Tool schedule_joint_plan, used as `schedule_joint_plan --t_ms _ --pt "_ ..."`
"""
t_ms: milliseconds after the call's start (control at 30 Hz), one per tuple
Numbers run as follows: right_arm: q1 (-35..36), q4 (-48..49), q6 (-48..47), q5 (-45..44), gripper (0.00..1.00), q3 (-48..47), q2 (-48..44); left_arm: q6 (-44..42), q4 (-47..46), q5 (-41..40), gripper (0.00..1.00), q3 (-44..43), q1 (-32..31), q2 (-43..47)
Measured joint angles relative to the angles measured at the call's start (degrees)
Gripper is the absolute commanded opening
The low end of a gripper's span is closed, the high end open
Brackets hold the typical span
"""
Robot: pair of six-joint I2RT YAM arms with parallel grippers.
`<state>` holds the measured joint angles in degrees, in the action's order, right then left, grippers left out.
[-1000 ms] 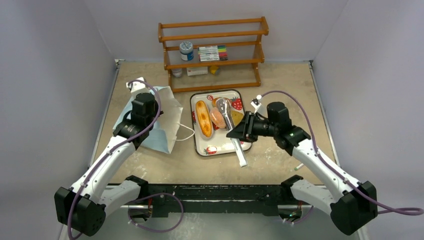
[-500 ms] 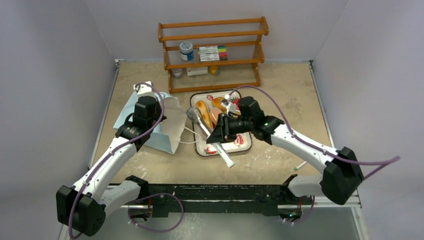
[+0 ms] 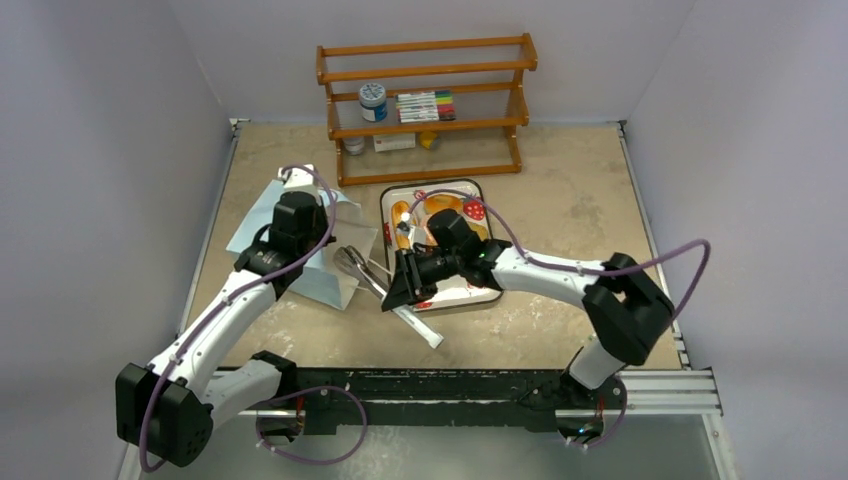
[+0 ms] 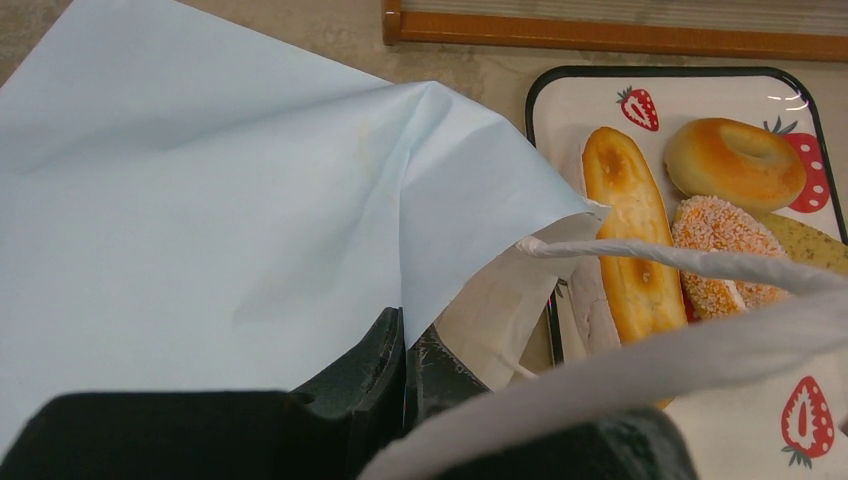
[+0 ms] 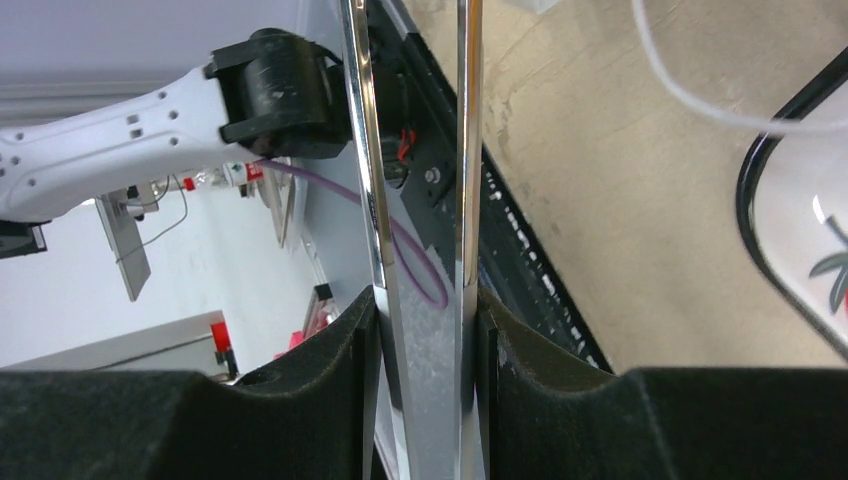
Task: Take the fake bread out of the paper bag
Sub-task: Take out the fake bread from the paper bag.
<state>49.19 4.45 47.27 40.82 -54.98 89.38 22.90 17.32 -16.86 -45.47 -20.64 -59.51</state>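
The step in hand looks like a reach into the paper bag (image 4: 200, 200) with a tool. The bag lies on its side at the left of the bench (image 3: 560, 180), its mouth turned right toward the strawberry-print tray (image 4: 690, 71).

The left gripper (image 4: 403, 345) has its jaws clenched on the blue paper at the upper lip of the mouth, holding it lifted so the white inside shows. A cord handle (image 4: 700, 265) hangs across that wrist view.

The right gripper (image 5: 425, 330) is low over the bench between bag and tray. Its jaws grasp a pair of metal tongs (image 3: 362, 268) by the shank, pressing the two arms toward each other. The tongs' head sits just at the bag's mouth and the handle end points back toward the near edge.

The fake bread (image 3: 440, 206) that can be seen is on the tray. There is a long loaf (image 4: 630, 230) on the left side, a ring (image 4: 735, 162) beyond it, and a speckled oval (image 4: 715, 250) just beside the loaf. No piece shows inside the bag from either wrist, and the deeper part is hidden, so I cannot tell whether any is left. The task reads as well along, not certainly done.

The next move, as I judge it, calls for the lip to be kept raised while the tongs' head goes in low and level, clear of the cord. The squeeze would have to ease so the tips spread around a piece — otherwise they would only push it deeper or snag the paper.
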Motion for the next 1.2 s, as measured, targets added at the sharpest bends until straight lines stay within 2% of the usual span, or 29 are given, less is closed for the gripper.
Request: schedule_joint_plan --t_ms 200,433,767,1200 --pt "0.04 6.91 0.44 2.27 0.37 -1.99 11.61 -1.01 1.6 0.74 0.0 0.0 0.0 2.32" --pt "0.33 10.29 1.22 3.45 0.37 -11.32 22.8 -1.86 4.87 1.73 0.0 -0.59 0.0 4.39" --pt "0.31 11.1 1.86 4.92 0.39 -18.84 28.87 -2.4 6.62 3.04 0.0 -1.31 0.0 4.22" --pt "0.13 5.11 1.53 5.18 0.44 -25.57 35.65 -1.4 5.9 4.61 0.0 -1.31 0.0 3.15"
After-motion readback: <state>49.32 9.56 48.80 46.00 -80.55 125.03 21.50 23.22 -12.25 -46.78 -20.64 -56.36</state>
